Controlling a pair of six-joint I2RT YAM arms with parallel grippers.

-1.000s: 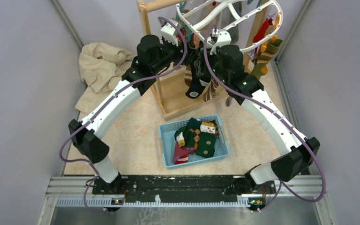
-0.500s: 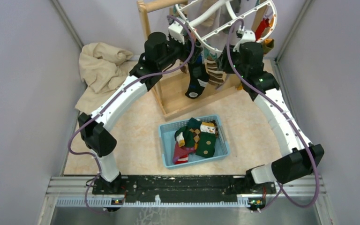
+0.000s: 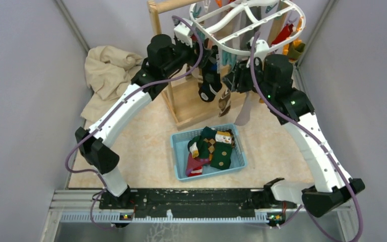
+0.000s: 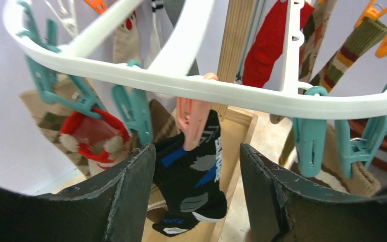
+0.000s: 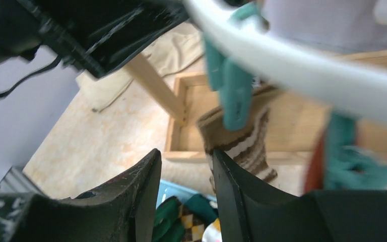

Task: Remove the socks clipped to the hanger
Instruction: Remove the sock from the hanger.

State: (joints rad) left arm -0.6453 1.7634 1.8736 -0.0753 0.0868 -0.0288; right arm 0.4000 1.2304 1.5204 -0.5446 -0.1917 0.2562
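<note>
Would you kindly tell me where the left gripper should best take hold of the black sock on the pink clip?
Probably the upper part, just under the pink clip, approached head-on from outside the hanger. The black sock hangs straight down there, and the open left gripper lines up with a finger either side.

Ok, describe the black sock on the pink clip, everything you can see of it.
The black sock is a short, soft knit with blue and grey patches and small white lettering. Its cuff is pinched in a pink clip under the rim of the white hanger. It hangs limp, toe downward, by the wooden stand. The left gripper has its jaws open on either side of it, not closed on it; whether they brush it is unclear.
</note>
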